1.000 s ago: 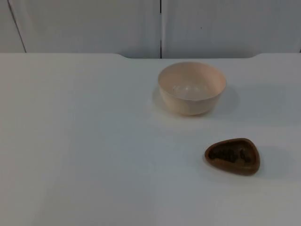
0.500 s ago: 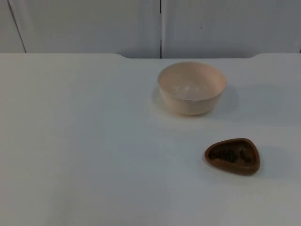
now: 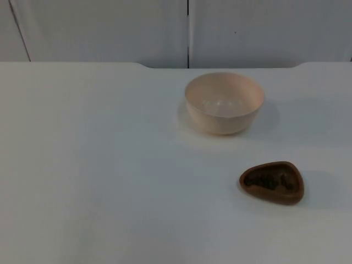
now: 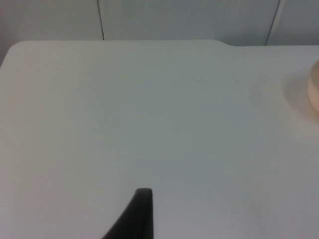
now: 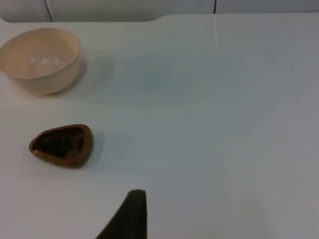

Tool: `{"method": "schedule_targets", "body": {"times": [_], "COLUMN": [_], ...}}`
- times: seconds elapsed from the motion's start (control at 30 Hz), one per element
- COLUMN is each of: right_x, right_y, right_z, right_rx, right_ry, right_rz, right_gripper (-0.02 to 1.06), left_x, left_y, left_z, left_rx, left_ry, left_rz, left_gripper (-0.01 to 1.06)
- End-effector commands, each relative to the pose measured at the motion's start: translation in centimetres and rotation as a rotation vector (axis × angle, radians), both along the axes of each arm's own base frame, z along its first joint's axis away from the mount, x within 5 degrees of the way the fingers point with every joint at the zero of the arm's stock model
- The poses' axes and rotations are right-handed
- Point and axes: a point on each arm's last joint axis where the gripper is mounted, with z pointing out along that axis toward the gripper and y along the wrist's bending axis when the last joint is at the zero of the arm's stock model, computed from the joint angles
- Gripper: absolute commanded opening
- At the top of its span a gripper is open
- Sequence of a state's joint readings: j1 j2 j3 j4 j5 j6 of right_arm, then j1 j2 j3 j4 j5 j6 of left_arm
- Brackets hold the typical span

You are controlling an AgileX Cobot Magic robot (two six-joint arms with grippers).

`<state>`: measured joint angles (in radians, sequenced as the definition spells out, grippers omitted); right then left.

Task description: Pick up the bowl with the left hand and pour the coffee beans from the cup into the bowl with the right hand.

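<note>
1. A cream bowl point(image 3: 224, 103) stands upright on the white worktop point(image 3: 99, 165), toward the far edge and near the grey partition wall point(image 3: 110, 27). Its inside looks empty.
2. A brown cup point(image 3: 271, 182) with a rounded, three-cornered rim sits nearer the camera than the bowl and a little to the right of it, well apart from it. Dark coffee beans point(image 3: 268, 181) lie inside the cup.
3. In the right wrist view the bowl point(image 5: 41, 59) and the cup point(image 5: 63, 145) are both seen on the worktop point(image 5: 224, 124), the cup with its beans point(image 5: 59, 144) nearer to the arm than the bowl.
4. The right gripper point(image 5: 130, 215) hangs above bare worktop, off to the side of the cup and touching nothing. One black fingertip is seen, so I cannot tell how wide its jaws stand.
5. The left gripper point(image 4: 135, 215) moves above bare worktop point(image 4: 149, 109), well apart from the bowl point(image 4: 315, 90), of which a sliver of the rim is seen. Again one fingertip is seen, and I cannot tell the state of its jaws. It holds nothing.
</note>
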<state>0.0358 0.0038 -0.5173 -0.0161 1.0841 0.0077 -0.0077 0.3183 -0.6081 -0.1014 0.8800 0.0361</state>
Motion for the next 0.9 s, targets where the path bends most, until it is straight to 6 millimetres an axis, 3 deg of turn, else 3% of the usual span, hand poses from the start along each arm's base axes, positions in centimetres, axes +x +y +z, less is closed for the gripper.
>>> {"method": "schedule_targets", "body": {"times": [0.0,0.47,0.87], "right_x": [0.0,0.0,0.0], "right_y": [0.0,0.0,0.0], "right_z": [0.0,0.0,0.0], "right_rx": [-0.001,-0.002,-0.002], "right_ry": [-0.007,-0.007,-0.007], "right_rz": [-0.006,-0.007,-0.007], "right_gripper": [1.05,1.05,1.05], "left_x": [0.5,3.5,6.8], "left_y": [-0.1,-0.1,-0.2], "left_z": [0.4,2.1,1.9], "left_rx": [-0.010,-0.006,-0.013], "left_ry": [-0.009,0.063,0.104], "left_rz": [-0.007,-0.010,-0.003], "left_gripper": [1.05,1.05,1.05]}}
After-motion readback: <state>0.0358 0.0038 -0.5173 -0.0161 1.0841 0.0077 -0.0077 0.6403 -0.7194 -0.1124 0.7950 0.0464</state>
